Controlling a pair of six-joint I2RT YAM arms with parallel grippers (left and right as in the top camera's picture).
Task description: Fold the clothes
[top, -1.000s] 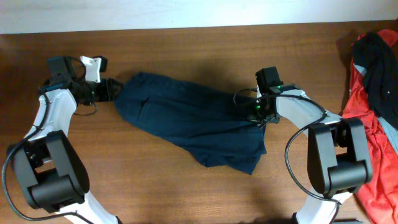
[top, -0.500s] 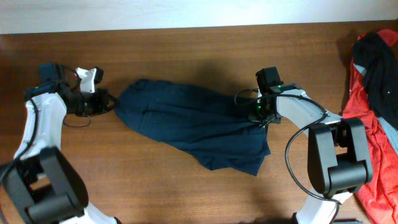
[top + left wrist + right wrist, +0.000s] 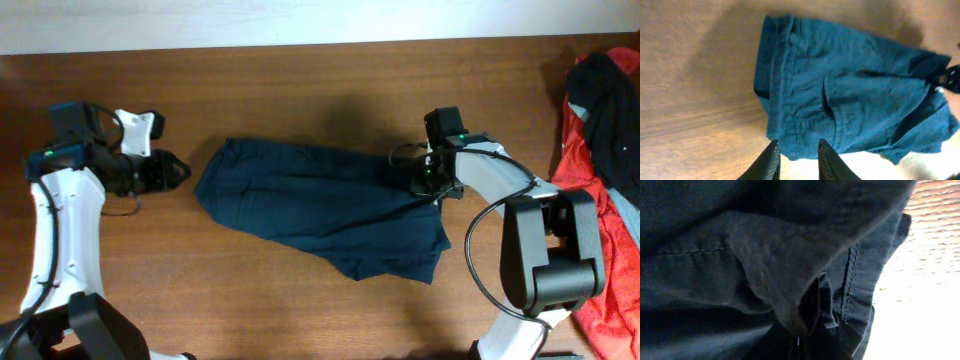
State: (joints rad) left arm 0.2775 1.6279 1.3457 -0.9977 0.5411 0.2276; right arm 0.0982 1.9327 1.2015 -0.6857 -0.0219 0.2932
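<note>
The dark navy shorts [image 3: 320, 208] lie spread across the middle of the wooden table, waistband end to the left. My left gripper [image 3: 172, 171] is open and empty, just left of the shorts' left edge and apart from it. In the left wrist view its two fingers [image 3: 771, 161] stand apart above the near edge of the shorts [image 3: 840, 95], with nothing between them. My right gripper [image 3: 428, 186] is shut on the shorts' right end. In the right wrist view bunched dark fabric [image 3: 765, 260] fills most of the frame and hides all but the fingertips of the right gripper [image 3: 805, 342].
A pile of bright red, black and grey garments [image 3: 603, 150] lies at the table's right edge, close to the right arm. The table's far edge [image 3: 300, 45] runs along the top.
My left gripper has let go of the shorts' left edge and lifted away. The right gripper has moved slightly right with the shorts' end, shifting the shorts that way.
</note>
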